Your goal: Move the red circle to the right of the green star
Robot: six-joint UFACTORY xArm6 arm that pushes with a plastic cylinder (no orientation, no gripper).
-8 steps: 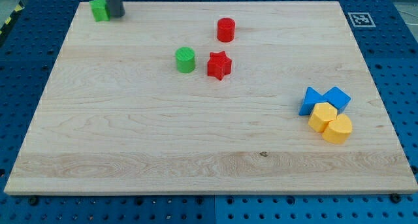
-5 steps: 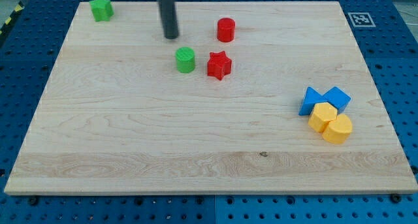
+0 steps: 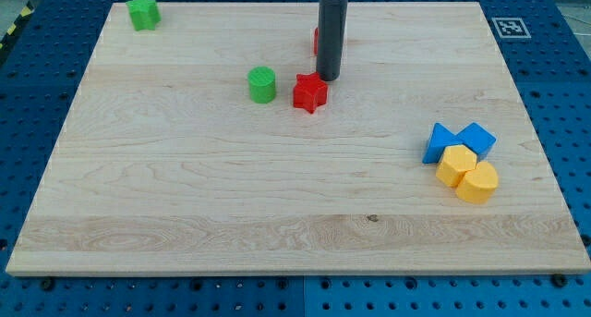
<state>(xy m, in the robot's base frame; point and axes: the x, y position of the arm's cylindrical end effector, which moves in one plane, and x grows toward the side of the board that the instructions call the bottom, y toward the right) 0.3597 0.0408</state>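
camera view: the only view, looking down on a wooden board (image 3: 185, 197) over a blue pegboard
my tip: (image 3: 329, 78) rod end down on the board, just right of and above the red star (image 3: 310, 92), close to it, contact unclear
fingers: none on this rig, only a plain rod, so nothing opens, closes or grips
red circle: (image 3: 316, 40) almost fully hidden behind the rod, only a red sliver shows at the rod's left edge, upper middle of the board
green star: (image 3: 142, 12) top left corner of the board, well apart from the red circle
progress: not done, red circle sits far to the view's right of the green star, not beside it; my guess is nearly all of the push is left
what is left: likely get the tip onto the circle's right side, then push it left and slightly up to the spot just right of the green star
long axis: round block, no long axis or heading visible; too hidden to say more
green circle: (image 3: 262, 84) left of the red star, near the likely path
others: two blue blocks (image 3: 459, 140) and two yellow blocks (image 3: 467, 173) bunched at the right, well clear
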